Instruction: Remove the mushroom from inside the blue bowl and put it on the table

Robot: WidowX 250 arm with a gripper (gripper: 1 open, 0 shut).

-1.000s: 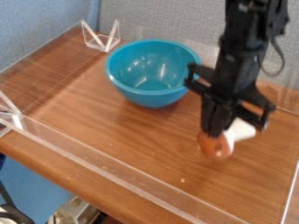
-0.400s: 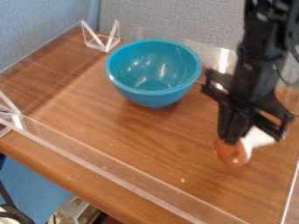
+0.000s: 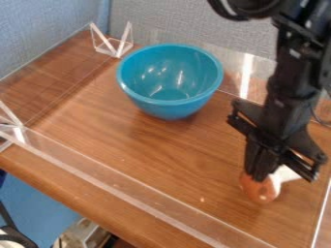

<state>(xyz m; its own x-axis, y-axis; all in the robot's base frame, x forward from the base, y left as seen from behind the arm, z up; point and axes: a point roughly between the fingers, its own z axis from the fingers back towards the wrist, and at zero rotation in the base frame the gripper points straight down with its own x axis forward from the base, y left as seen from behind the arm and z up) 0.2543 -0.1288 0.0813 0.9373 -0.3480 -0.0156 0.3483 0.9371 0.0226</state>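
The blue bowl (image 3: 169, 79) stands at the back middle of the table (image 3: 116, 126), and nothing shows inside it. At the front right, the mushroom (image 3: 264, 186) shows its reddish-brown cap and a bit of white stem just below the black fingers. My gripper (image 3: 268, 171) points straight down and is shut on the mushroom, low over the wood, well to the right of the bowl. Whether the mushroom touches the tabletop I cannot tell.
Low clear acrylic walls (image 3: 142, 197) edge the table at front and left. A clear triangular bracket (image 3: 110, 40) stands at the back left corner, another (image 3: 11, 124) at the left edge. Bare wood lies between the bowl and the front wall.
The arm has carried the mushroom to the right and toward the front, farther from the bowl, and a little lower. The bowl has not moved.
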